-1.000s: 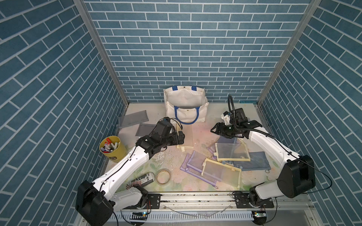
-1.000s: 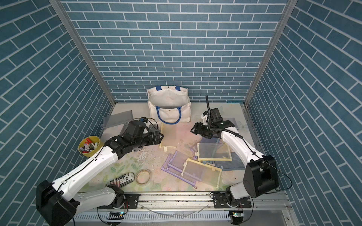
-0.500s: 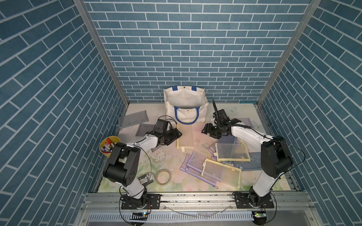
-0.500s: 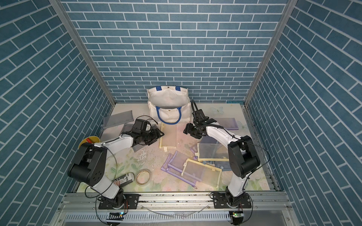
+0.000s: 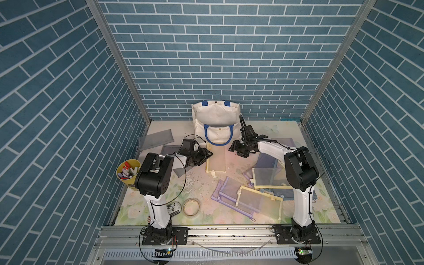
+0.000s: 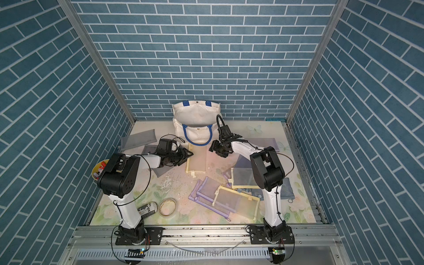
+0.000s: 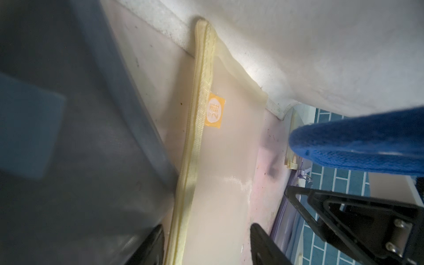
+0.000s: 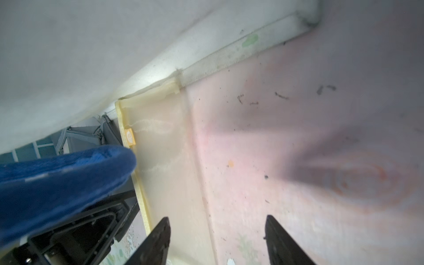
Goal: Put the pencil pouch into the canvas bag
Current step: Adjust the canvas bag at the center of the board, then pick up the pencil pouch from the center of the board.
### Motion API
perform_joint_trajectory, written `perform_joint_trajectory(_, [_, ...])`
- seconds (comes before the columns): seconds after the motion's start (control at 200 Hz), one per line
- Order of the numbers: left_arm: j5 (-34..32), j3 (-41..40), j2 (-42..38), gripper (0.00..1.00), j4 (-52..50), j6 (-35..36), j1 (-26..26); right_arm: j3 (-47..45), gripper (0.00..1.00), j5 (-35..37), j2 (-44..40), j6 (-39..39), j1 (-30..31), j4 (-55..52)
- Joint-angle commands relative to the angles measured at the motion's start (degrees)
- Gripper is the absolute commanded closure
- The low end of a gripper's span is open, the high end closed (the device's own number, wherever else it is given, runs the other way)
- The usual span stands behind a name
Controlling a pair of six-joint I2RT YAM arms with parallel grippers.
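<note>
Cream pencil pouch (image 5: 215,158) touching canvas bag (image 5: 218,137), left hand (image 7: 206,229) astride edge

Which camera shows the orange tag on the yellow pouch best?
The left wrist view: the orange tag is large and sharp at the edge of the yellow pouch. The right wrist view shows it small, next to the blue handle. In both top views it is too small to see.

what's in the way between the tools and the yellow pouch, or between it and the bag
Nothing visible blocks the left tool or right tool from the yellow-trimmed pouch. The blue handle of the canvas bag hangs over the pouch's far end.
</note>
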Motion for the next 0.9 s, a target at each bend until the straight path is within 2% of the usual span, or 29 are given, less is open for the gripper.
perform_joint_trajectory(0.0, [0.97,-0.66,1.03,0.47,1.19,-0.53,-0.29,2.32,0.36,-3.74,3.27,2.17,-1.24,3.27])
perform_joint_trajectory(0.15, [1.8,-1.3,1.31,0.55,3.87,-1.7,-1.37,3.11,0.38,-5.73,7.86,3.23,-1.41,5.02])
perform_joint_trajectory(0.32, [0.62,-2.56,1.64,0.6,6.27,-3.04,-4.3,0.46,0.4,-6.76,8.06,4.04,-1.24,6.26])
perform_joint_trajectory(0.46, [-0.04,-4.96,2.42,0.61,12.24,-6.54,-5.89,-2.83,0.41,-7.47,6.86,4.14,-0.64,6.82])
perform_joint_trajectory(0.705, [-2.61,-5.96,0.83,0.61,12.03,-7.65,-8.08,-6.58,0.44,-7.58,4.07,4.48,0.77,7.69])
perform_joint_trajectory(0.895, [-7.86,-4.51,-8.48,0.44,-6.52,2.14,-7.81,-8.72,0.44,-7.17,2.32,4.35,1.25,7.73])
